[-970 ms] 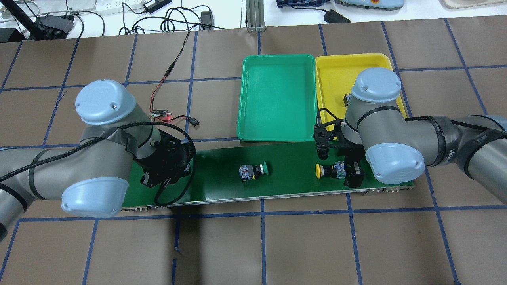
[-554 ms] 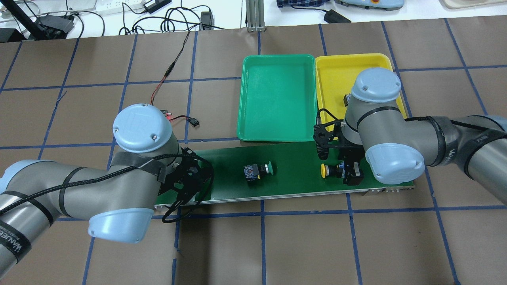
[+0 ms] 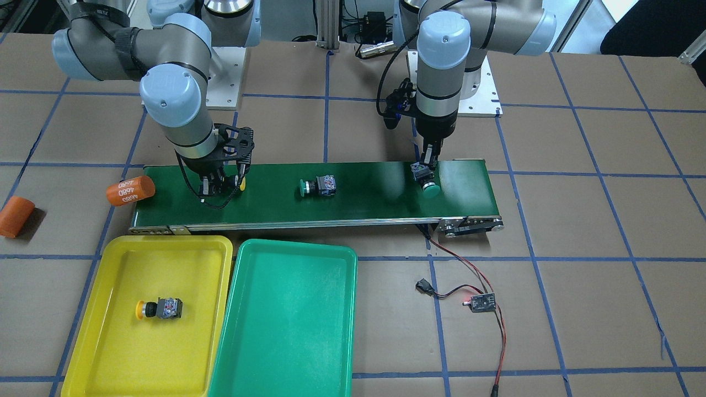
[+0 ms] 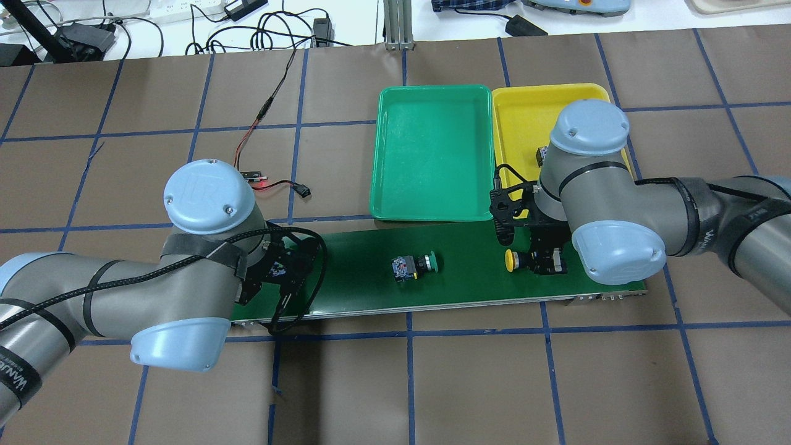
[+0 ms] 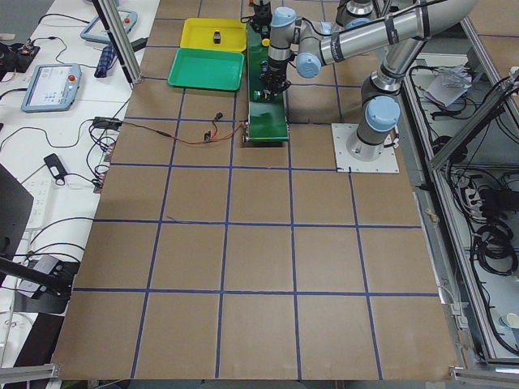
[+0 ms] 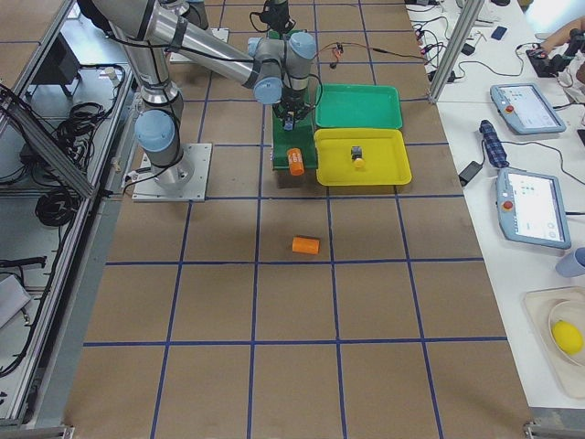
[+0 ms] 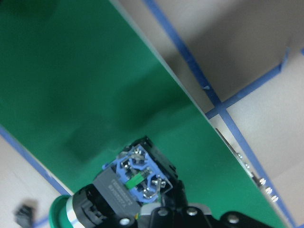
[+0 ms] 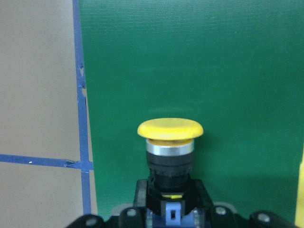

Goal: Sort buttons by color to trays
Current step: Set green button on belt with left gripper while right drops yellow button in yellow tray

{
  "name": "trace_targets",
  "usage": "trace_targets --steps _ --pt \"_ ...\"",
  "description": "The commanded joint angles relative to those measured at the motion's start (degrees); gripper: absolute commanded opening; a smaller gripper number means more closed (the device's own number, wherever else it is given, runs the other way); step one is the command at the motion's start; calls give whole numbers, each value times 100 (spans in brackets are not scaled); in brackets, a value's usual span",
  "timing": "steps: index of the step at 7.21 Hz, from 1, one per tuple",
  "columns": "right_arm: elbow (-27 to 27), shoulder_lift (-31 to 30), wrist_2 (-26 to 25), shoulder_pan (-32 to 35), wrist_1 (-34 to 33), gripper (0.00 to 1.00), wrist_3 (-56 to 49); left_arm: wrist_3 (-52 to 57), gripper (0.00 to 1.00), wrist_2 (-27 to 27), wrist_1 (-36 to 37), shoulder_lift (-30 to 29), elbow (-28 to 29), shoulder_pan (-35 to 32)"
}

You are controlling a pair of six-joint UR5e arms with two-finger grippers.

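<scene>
Right hand (image 4: 545, 261) pinches a yellow button (image 4: 511, 261); left hand (image 3: 426, 165) pinches a green button (image 3: 428, 183).

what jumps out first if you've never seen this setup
Two bright trays sit side by side: the green tray and the yellow tray, which holds one yellow button. On the dark-green belt, the right gripper grips a yellow-capped button and the left gripper a green-capped button, with a loose green button between them.
</scene>
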Motion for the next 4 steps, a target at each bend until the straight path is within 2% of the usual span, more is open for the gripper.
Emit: trace_targets --steps 1,2,3,4 --pt "-666 149 5 -9 127 1 -23 -2055 0 -14 0 10 -28 178" --pt "-1341 585 -65 -61 268 1 -32 -2934 0 -14 -9 97 -46 214" --pt "-1896 1007 -83 -123 200 3 -41 -4352 0 -22 -61 80 -81 215" --pt "-2233 1481 -83 -271 182 3 -41 -5080 0 -31 -71 28 -90 223"
